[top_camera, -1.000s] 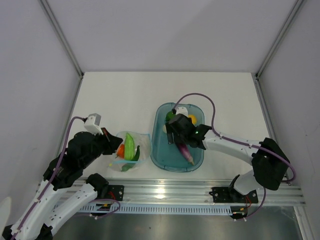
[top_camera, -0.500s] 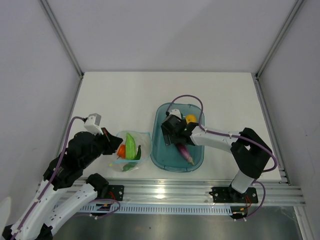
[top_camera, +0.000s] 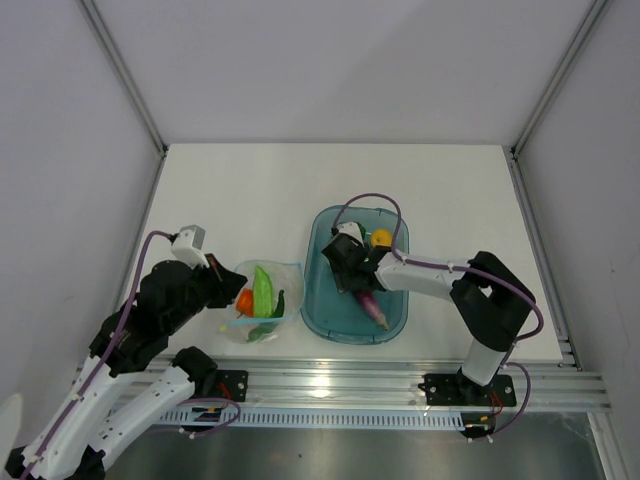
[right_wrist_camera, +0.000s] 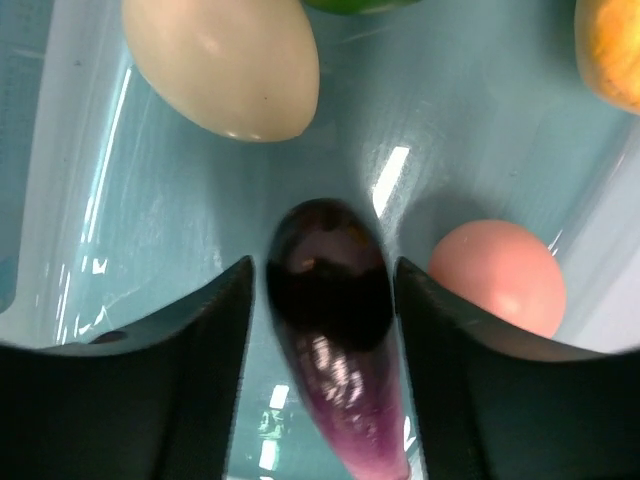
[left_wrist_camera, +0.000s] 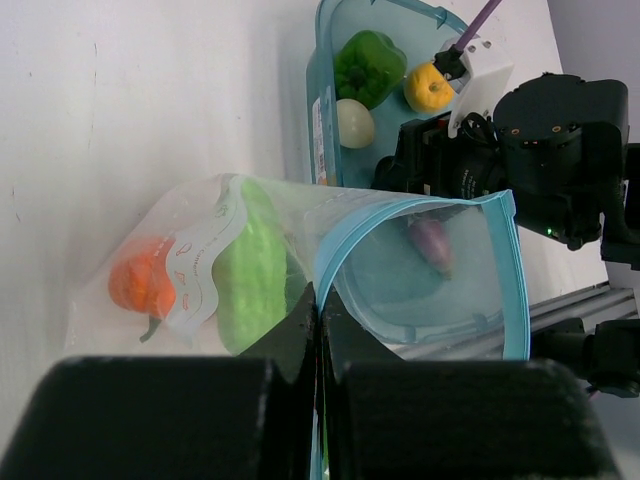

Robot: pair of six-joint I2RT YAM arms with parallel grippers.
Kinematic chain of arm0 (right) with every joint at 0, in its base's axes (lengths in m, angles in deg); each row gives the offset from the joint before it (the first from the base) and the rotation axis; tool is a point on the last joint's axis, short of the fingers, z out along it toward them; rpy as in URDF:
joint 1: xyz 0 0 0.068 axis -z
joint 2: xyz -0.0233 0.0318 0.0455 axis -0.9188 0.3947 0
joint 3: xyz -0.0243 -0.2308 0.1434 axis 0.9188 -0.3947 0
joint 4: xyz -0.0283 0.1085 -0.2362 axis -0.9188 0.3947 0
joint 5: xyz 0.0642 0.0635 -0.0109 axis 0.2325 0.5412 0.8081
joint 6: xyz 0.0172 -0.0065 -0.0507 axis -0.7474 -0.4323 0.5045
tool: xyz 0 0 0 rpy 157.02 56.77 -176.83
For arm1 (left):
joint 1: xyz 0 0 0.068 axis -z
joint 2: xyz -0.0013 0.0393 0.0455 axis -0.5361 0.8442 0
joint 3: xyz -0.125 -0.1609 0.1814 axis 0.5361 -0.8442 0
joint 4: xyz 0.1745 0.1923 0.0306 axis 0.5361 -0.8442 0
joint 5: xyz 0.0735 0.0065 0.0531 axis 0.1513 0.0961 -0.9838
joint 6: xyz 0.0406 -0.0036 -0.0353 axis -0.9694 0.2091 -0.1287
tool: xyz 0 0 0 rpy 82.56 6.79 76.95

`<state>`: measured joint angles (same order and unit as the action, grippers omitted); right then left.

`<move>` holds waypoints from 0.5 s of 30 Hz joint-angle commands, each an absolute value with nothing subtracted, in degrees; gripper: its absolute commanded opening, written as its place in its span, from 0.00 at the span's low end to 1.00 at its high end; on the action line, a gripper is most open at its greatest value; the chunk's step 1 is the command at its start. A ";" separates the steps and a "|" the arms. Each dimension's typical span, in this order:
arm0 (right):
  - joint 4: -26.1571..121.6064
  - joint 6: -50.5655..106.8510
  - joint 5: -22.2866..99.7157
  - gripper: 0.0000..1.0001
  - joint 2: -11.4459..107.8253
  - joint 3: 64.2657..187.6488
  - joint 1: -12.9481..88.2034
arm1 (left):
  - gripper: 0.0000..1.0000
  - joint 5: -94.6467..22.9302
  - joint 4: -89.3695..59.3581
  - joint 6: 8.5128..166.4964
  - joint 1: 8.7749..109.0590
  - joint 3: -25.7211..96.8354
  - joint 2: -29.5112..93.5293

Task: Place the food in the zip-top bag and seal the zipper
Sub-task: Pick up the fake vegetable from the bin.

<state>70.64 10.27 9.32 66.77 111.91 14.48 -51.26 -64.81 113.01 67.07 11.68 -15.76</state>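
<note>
The clear zip-top bag [top_camera: 264,305] lies left of the teal tray [top_camera: 322,300]. It holds an orange pepper [left_wrist_camera: 140,285], a pale green pod [left_wrist_camera: 250,275] and a dark green piece. Its light blue zipper [left_wrist_camera: 400,212] curves open in the left wrist view. My left gripper [left_wrist_camera: 320,305] is shut on the bag's mouth edge; it also shows in the top view [top_camera: 222,292]. My right gripper [right_wrist_camera: 322,272] is open, down in the tray, with its fingers either side of a purple eggplant [right_wrist_camera: 335,330]. In the top view the right gripper [top_camera: 352,272] sits at the eggplant's [top_camera: 374,308] far end.
The tray also holds a green bell pepper [left_wrist_camera: 368,65], a yellow fruit [left_wrist_camera: 428,88], a pale egg-shaped piece [right_wrist_camera: 225,60] and a pink ball [right_wrist_camera: 500,275] close to my right finger. White walls stand at both sides; a metal rail [top_camera: 330,385] runs along the near edge.
My right arm has folded its elbow inward and the gripper has shifted a little left and lower, over the eggplant's dark end. The left arm and the bag have barely moved.
</note>
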 commanded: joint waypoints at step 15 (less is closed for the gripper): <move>68.32 12.80 -0.73 0.13 47.99 113.51 10.87 | 0.01 -50.10 -62.02 112.58 67.13 11.90 -14.92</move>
<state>70.77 11.30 4.83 56.95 111.80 13.26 -50.99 -64.79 113.01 67.07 11.70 -15.63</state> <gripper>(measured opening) 0.511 0.005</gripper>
